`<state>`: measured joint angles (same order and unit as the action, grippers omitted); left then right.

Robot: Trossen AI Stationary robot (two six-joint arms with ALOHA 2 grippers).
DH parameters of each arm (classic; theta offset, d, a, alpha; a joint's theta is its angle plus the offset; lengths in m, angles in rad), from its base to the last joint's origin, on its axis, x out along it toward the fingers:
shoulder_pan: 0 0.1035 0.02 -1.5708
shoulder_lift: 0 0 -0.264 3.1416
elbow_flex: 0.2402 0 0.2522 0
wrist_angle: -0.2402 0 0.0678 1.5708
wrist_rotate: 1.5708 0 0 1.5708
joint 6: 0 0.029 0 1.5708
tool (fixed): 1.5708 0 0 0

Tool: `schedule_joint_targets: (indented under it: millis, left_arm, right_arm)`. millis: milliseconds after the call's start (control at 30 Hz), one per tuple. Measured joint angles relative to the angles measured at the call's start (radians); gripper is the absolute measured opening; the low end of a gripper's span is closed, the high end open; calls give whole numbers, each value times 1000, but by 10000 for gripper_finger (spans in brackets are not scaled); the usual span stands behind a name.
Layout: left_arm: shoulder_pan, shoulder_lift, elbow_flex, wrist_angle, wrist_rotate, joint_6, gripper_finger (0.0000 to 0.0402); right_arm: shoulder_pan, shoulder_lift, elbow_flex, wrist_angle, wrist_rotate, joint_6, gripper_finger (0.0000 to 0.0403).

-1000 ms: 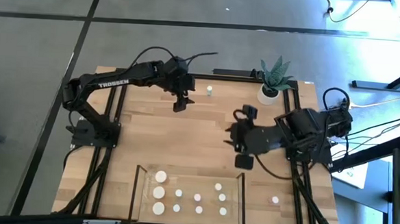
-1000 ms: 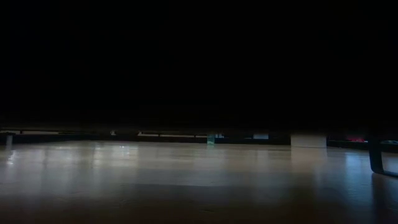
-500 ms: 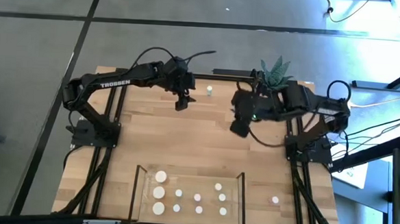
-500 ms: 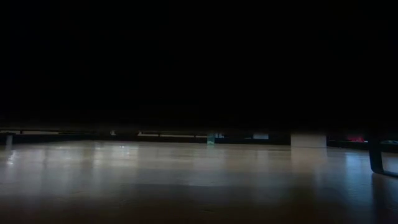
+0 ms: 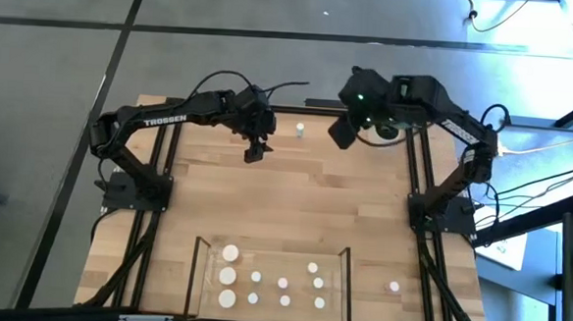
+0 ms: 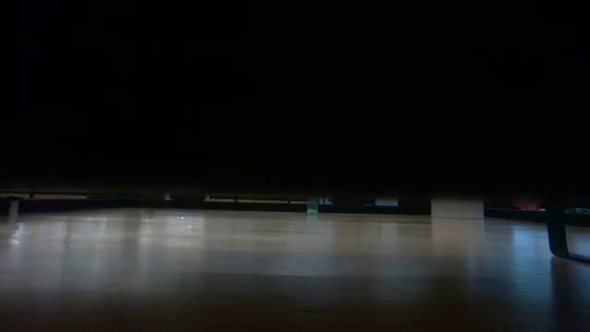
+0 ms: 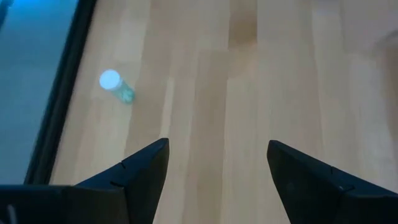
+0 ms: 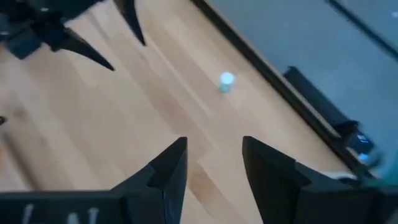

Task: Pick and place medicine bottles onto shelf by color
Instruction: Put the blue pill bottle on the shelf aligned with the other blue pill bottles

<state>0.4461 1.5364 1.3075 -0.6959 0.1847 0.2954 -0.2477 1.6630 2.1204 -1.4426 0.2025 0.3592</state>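
A small greenish bottle with a white cap (image 5: 299, 131) stands alone on the tabletop near the far edge; it also shows in the left wrist view (image 7: 115, 86), the right wrist view (image 8: 226, 81) and the low view (image 6: 312, 206). My left gripper (image 5: 255, 151) is open and empty, to the bottle's left (image 7: 217, 146). My right gripper (image 5: 341, 132) is open and empty, raised to the bottle's right (image 8: 214, 143). The clear plastic shelf (image 5: 271, 261) lies at the near edge with several white-capped bottles standing on it, three wider ones (image 5: 228, 274) at its left end.
A small pinkish bottle (image 5: 394, 286) stands on the table right of the shelf. The white plant pot (image 6: 456, 207) stands at the far right corner, mostly hidden under my right arm in the high view. Bare tabletop lies between the grippers and the shelf.
My right gripper has swung from the table's right middle toward the far edge, ending beside the greenish bottle and over the plant. My left gripper has stayed almost still. The bottles have not moved.
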Motion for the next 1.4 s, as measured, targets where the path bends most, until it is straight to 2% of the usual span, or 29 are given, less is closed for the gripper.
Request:
schedule_joint_targets:
  millis: [167,400,600,800,1000,1200,1400]
  left_arm:
    - [4,-2,0,-34,0,8,265]
    - [20,-44,0,-102,1,33,265]
    - [40,-151,-72,-124,6,31,265]
    - [59,-309,-203,-94,3,20,265]
    - [59,-419,-297,-44,4,20,265]
    - [59,-464,-347,-41,4,20,265]
    - [58,-464,-349,-27,4,20,265]
  right_arm:
    - [-70,64,0,43,-118,-51,156]
    - [-128,155,-1,83,-112,-82,156]
    - [-162,215,-1,94,-257,-143,156]
    - [-146,257,-1,99,-266,-161,156]
    - [-112,277,-19,143,-227,-171,156]
    - [-84,261,-162,284,-233,-168,156]
    - [-95,260,-240,424,-235,-153,156]
